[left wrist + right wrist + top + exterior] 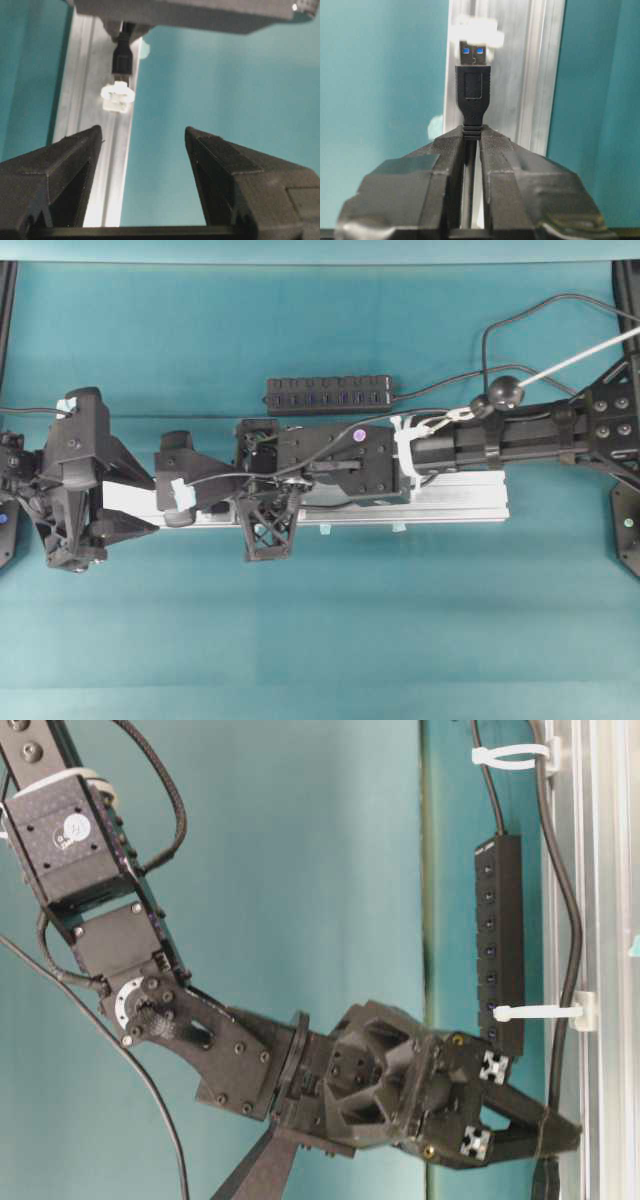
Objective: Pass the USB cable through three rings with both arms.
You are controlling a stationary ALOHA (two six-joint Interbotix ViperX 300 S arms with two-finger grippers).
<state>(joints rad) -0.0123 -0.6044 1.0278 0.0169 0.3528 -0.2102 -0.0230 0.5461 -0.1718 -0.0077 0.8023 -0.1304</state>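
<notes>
Right tool is clamped tight on the thin black USB cable just behind the plug. The metal tip points at a small white translucent plastic ring clip on the long silver aluminium rail and sits just short of it.

Left tool stands wide open and holds nothing. It waits on the far side of that clip, jaws either side of the line the plug will take.

Step in hand, as I judge it: threading this ring. Next move needs the plug centred on the loop and pushed through, then the left tool closes on it and the right lets go.

Count: two arms, one cable, one rail. Two clips show in the table-level view; a third isn't clear. One black multi-port hub lies on the teal counter.
</notes>
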